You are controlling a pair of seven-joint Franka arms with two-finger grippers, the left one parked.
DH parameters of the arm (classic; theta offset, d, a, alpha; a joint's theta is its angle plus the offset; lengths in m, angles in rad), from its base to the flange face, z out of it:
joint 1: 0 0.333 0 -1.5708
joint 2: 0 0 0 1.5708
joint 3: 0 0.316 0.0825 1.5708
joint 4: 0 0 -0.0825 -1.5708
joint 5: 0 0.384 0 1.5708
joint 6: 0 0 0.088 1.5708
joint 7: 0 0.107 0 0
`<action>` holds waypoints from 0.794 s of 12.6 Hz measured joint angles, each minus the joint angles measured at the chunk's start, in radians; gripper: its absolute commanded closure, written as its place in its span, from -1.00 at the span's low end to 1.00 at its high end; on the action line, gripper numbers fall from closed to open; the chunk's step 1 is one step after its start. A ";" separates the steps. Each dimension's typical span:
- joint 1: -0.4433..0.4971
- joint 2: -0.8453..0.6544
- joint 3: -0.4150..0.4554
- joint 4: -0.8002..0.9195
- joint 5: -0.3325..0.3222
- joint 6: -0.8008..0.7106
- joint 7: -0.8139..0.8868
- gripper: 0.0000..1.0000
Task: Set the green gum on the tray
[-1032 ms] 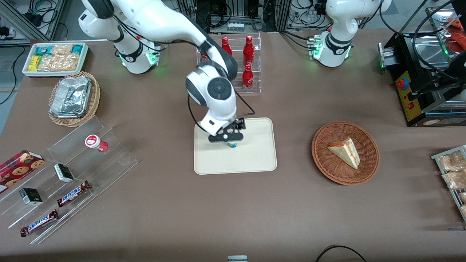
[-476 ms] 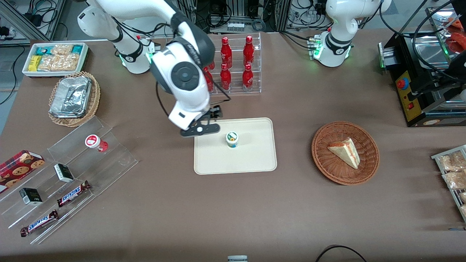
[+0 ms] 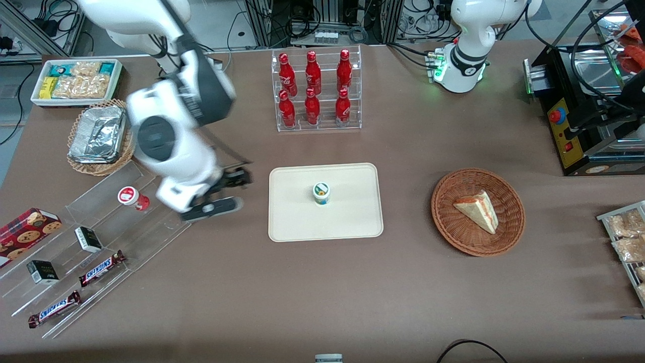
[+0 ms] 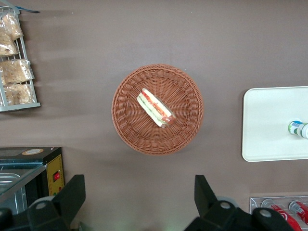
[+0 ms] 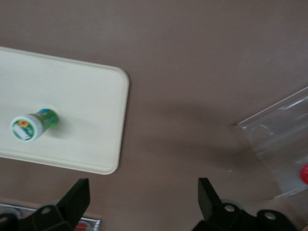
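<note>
The green gum (image 3: 321, 192) stands upright on the cream tray (image 3: 347, 222), near its middle. It also shows in the right wrist view (image 5: 32, 126) on the tray (image 5: 91, 96), and in the left wrist view (image 4: 298, 129) on the tray (image 4: 269, 125). My right gripper (image 3: 221, 194) is open and empty, raised above the bare table between the tray and the clear acrylic shelf (image 3: 166, 222), well apart from the gum. In the right wrist view its fingers (image 5: 79, 195) are spread wide over bare table.
A red-lidded small bottle (image 3: 132, 197) stands on the acrylic shelf with snack bars and boxes. A rack of red bottles (image 3: 315, 93) stands farther from the camera than the tray. A wicker basket with a sandwich (image 3: 477, 212) lies toward the parked arm's end.
The gripper has let go of the green gum, which stays on the tray, and has risen and swung away toward the acrylic shelf. The red bottle rack is now uncovered.
</note>
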 measured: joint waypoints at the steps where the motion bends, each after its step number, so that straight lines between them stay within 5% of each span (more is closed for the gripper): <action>1: -0.056 -0.015 0.000 -0.008 0.000 -0.004 -0.029 -1.00; 5: -0.237 -0.085 0.003 -0.065 -0.001 -0.005 -0.069 -1.00; 10: -0.353 -0.179 0.022 -0.119 -0.002 -0.022 -0.102 -1.00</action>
